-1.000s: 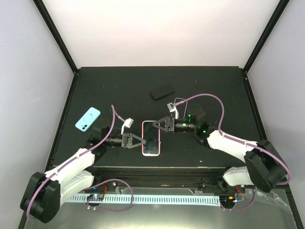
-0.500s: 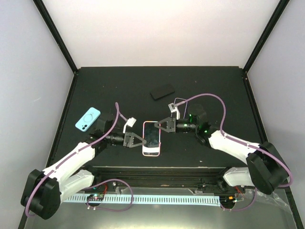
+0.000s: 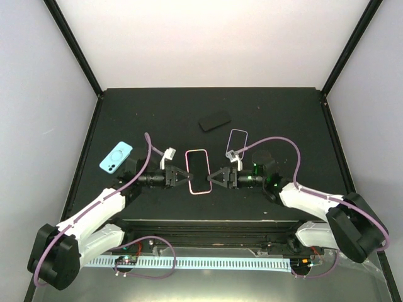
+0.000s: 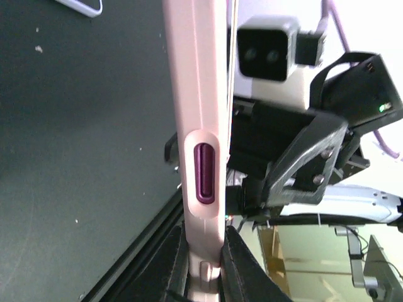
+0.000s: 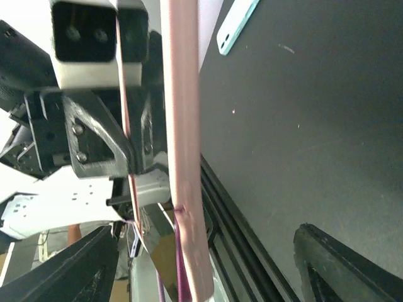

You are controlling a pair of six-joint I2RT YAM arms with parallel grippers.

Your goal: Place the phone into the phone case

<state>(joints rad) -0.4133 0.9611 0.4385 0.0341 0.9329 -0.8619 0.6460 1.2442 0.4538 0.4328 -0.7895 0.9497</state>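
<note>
My left gripper (image 3: 186, 178) clamped the left edge of the pink phone case (image 3: 198, 170). My right gripper (image 3: 213, 177) gaped open around its right edge

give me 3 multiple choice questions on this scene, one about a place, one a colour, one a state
1. Where on the table does the light blue case lie?
A) far right corner
B) left side, beside the left arm
C) dead centre

2. What colour is the case that the left end effector holds?
A) green
B) yellow
C) pink

3. How is the right end effector?
A) open
B) shut on nothing
C) shut on the light blue case

Answers:
1 B: the top view shows it alone at the left.
2 C: its rim is pink in every view.
3 A: in the right wrist view its fingers stand wide apart.
</note>
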